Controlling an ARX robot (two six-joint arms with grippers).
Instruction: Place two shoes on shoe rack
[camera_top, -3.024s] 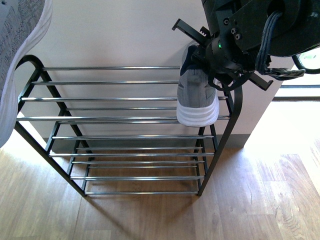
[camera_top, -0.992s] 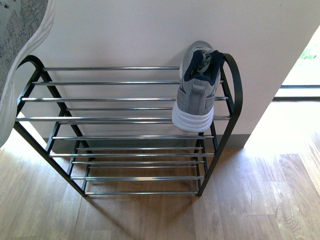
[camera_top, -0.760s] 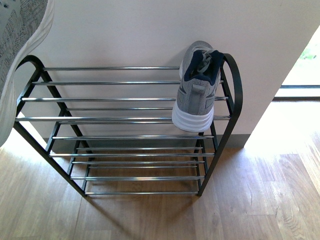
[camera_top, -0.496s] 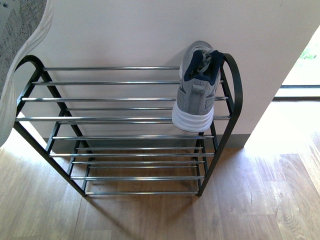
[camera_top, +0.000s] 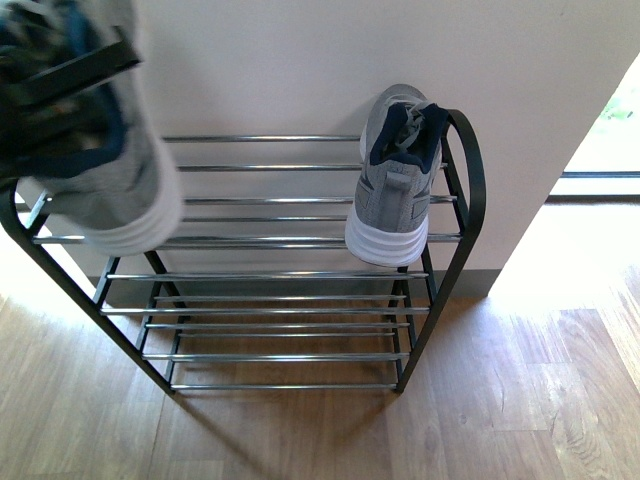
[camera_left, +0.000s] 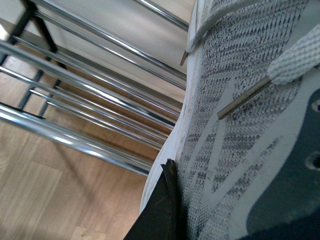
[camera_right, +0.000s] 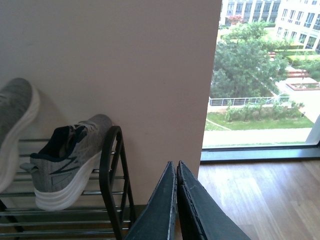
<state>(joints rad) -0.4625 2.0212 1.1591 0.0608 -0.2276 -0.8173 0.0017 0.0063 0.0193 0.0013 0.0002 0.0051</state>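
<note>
While the left gripper (camera_top: 58, 95) shows only as a dark blur at the far left of the front view, its jaws are clamped on the navy collar of the held sneaker (camera_top: 120, 190). This grey knit shoe hangs with its white heel toward the camera, over the left end of the shoe rack (camera_top: 280, 241). The blur hides whether it touches the top bars. In the left wrist view one black finger (camera_left: 162, 210) presses flat against the shoe's knit side, with the chrome bars close behind. The rack stands on a wood floor (camera_top: 500, 400) with its back to a pale wall (camera_top: 280, 60).

Further right, the second sneaker (camera_top: 395, 195) rests on the top tier just inside the rack's right black frame. Its toe points at the wall and its heel juts past the front bar.

Right of the rack, the right gripper (camera_right: 176, 200) is well apart from both shoes. Its two fingers are pressed together with nothing between them. A window (camera_right: 265, 75) lies beyond it.
</note>
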